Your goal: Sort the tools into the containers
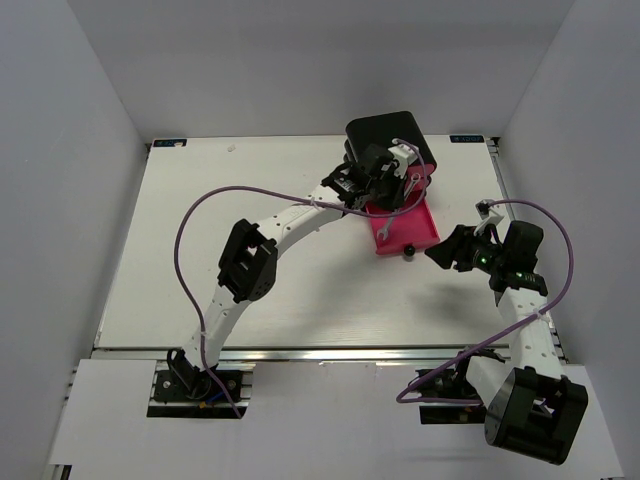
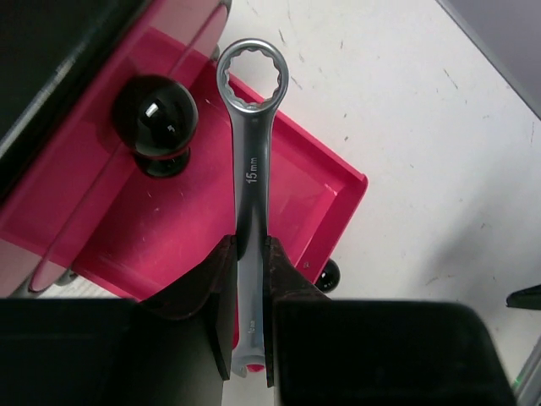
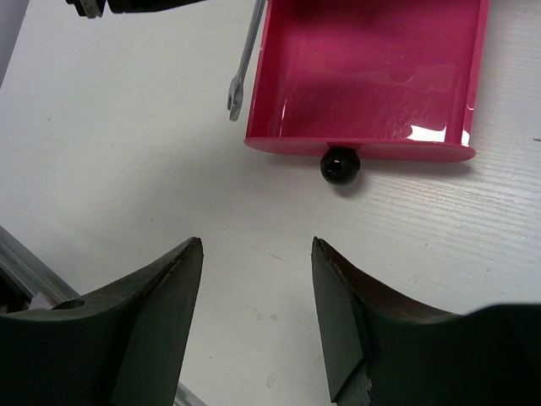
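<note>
My left gripper [image 2: 251,254] is shut on the shaft of a silver 15 mm wrench [image 2: 252,161] and holds it over the pulled-out pink drawer [image 2: 304,190], ring end pointing away from me. In the top view the left gripper [image 1: 398,185] hovers at the drawer's back end, just in front of the black drawer stack [image 1: 385,135]. My right gripper [image 3: 256,254] is open and empty, well above the table in front of the open drawer [image 3: 372,76] and its black knob [image 3: 340,164]. The wrench's open end [image 3: 237,89] hangs beside the drawer's left wall. The open drawer looks empty. No screwdrivers are in view.
A closed upper drawer's black knob [image 2: 155,118] sits left of the wrench. The right gripper [image 1: 443,252] is just right of the open drawer's knob [image 1: 409,249]. Purple cables loop over both arms. White walls stand around the table's far and side edges.
</note>
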Controlling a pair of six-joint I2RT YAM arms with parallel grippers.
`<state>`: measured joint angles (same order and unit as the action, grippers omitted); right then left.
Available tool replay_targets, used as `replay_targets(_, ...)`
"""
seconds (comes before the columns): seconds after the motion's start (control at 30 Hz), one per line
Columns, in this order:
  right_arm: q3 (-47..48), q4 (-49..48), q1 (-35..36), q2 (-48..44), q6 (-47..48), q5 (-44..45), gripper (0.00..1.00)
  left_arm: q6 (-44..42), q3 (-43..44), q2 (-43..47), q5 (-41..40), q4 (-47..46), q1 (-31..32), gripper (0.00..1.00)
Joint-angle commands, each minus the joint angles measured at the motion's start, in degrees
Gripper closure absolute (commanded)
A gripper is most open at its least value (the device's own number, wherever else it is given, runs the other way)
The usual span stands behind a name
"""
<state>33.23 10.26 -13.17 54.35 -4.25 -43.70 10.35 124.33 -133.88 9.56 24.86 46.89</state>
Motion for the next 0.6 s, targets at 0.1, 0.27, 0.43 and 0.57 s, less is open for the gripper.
replay_targets(0.1,1.22,0.11,-0.37,-1.09,0.38,-1.56,0.4,-1.47,-0.14,0.82,-2.97,-6.75,0.04,1.0)
replay_targets(0.27,0.96,0.02,-0.37,-0.82,0.38,-1.82,0.4,-1.91,-0.15,-0.5,-3.5,-7.99,0.48,1.0)
replay_targets(0.43,0.78,0.02,-0.45,-0.91,0.38,-1.65,0.4,-1.82,-0.84,-1.47,-3.5,-7.99,1.09,1.0)
replay_targets(0.57,0.52,-0.33,-0.37,-0.91,0.03,-1.65,0.4,-2.17,-2.34,-1.55,-3.76,-8.78,1.8,1.0)
